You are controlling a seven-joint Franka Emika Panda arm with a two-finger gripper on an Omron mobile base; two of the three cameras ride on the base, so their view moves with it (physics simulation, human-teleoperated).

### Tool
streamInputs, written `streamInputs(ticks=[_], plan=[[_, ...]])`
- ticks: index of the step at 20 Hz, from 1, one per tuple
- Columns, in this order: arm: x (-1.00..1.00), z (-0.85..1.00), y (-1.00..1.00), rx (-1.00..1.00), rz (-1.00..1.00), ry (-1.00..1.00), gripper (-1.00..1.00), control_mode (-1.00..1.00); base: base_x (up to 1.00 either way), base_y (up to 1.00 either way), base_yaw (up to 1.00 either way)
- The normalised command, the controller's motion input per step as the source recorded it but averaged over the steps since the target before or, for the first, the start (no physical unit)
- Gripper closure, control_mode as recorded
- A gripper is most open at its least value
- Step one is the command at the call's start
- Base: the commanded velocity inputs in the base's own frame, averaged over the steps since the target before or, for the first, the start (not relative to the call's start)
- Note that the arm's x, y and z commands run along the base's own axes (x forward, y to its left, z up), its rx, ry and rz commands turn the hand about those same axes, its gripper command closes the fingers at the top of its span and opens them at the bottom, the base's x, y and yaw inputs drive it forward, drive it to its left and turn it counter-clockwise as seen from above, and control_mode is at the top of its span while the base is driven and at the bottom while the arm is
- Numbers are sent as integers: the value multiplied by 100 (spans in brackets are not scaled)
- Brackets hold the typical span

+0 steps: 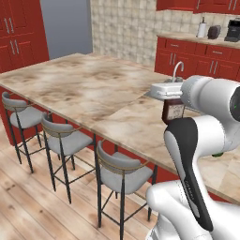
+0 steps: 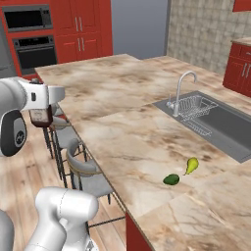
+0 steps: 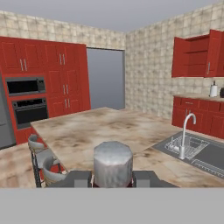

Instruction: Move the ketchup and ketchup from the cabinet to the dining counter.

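Ketchup (image 1: 173,110) bottle held upright, clamped between the fingers (image 3: 113,178), apparently above the near edge of the dining counter surface (image 1: 89,86); cabinet (image 3: 199,52) door open beyond.

Even bright rendered light, no clear source, faint soft shadows, no glare, slightly coarse, blocky detail

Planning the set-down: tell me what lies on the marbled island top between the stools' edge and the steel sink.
In the right base view, the beige marbled dining counter holds a green avocado and a yellow pear between the grey stools and steel sink.
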Motion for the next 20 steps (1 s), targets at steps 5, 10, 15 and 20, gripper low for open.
streamInputs(ticks=[5,10,15,20], plan=[[-2,-7,-14,2,0,-1,100,-100,0,0,0],[4,-11,-37,8,1,7,100,-100,0,0,0],[18,-10,-38,6,3,17,100,-100,0,0,0],[23,-18,-36,0,13,7,100,-100,0,0,0]])
